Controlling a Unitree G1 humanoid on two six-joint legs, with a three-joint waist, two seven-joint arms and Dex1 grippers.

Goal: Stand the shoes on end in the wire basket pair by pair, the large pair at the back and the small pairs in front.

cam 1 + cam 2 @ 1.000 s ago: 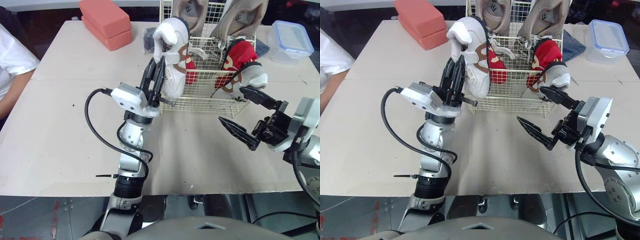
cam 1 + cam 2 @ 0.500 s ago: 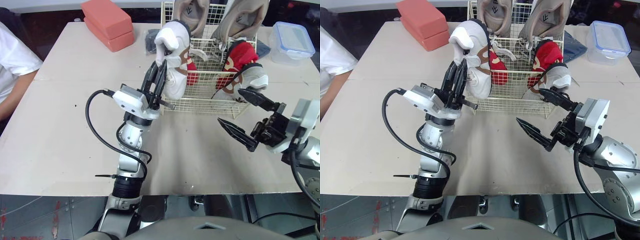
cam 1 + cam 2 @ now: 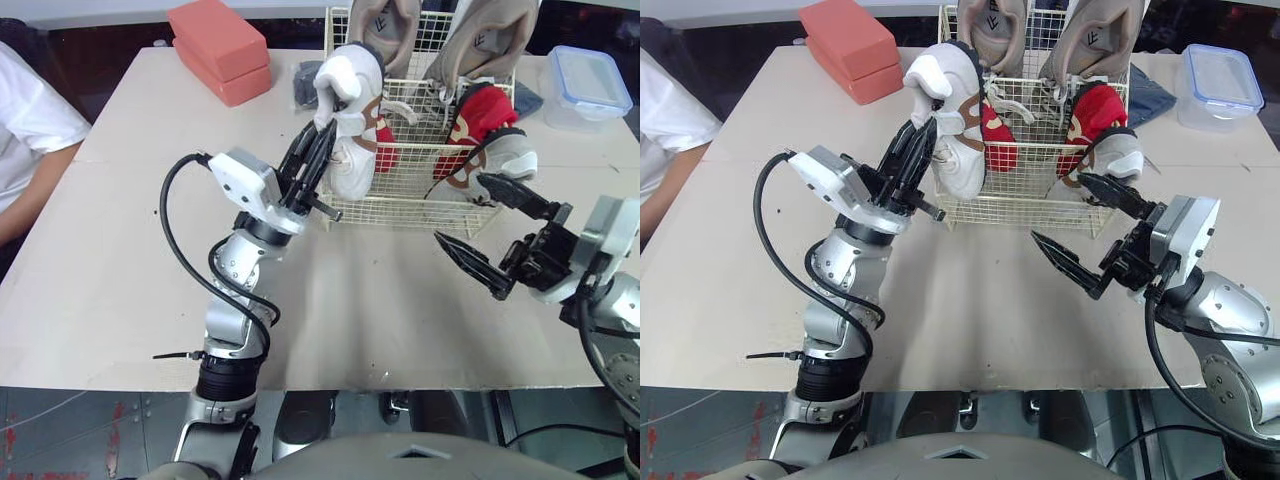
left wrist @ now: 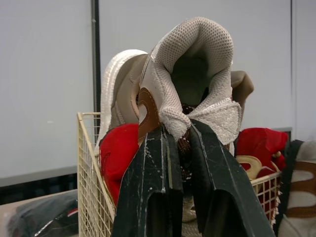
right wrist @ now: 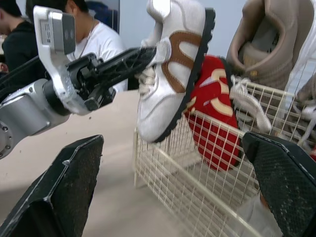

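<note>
The left gripper [image 3: 318, 145] clamps the white shoe [image 3: 345, 110] at the wire basket [image 3: 420, 192] front rim. The right gripper [image 3: 460, 210] is spread and empty before the basket.

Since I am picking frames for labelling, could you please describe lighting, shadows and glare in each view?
Left eye view: even light, no glare on the table, faint shadow by the wire basket. Left wrist view: the white shoe against a pale wall, the left gripper dark in front. Right wrist view: soft light on the shoe, the open right gripper dark.

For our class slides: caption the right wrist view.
Left gripper holds a white shoe upright at the wire basket's corner, beside a red shoe inside.
</note>
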